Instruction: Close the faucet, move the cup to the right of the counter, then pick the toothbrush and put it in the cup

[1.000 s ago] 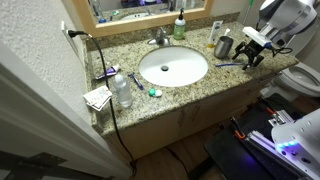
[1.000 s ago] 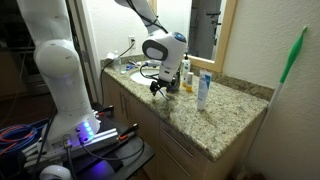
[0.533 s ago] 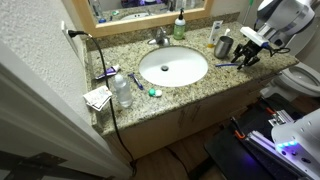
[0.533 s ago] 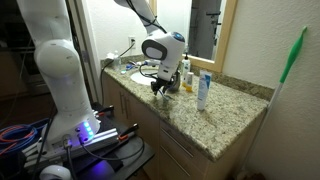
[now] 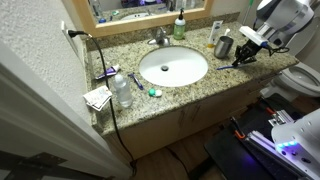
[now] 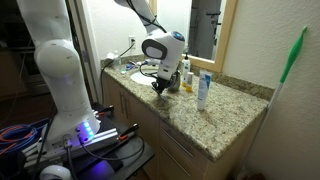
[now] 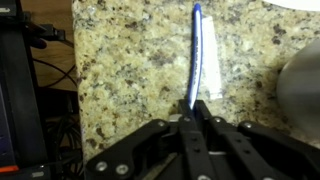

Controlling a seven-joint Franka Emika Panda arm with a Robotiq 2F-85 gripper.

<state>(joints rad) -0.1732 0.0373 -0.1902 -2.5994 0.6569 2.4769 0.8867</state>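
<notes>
The claw (image 7: 197, 112) is pinched together on the near end of the blue toothbrush (image 7: 196, 55), which lies flat on the speckled granite counter (image 7: 130, 60); in the wrist view the counter's edge runs down the left, with bare stone between it and the brush; the silver cup (image 5: 223, 46) stands near the claw, between the white sink (image 5: 173, 68) and the counter's end; the faucet (image 5: 160, 38) sits behind the sink; print on the upright tube (image 6: 203, 92) is too small to read.

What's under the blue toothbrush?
The speckled counter is under the toothbrush. The toothbrush's near end is pinched in the closed tool, so what lies under that end cannot be seen.
</notes>
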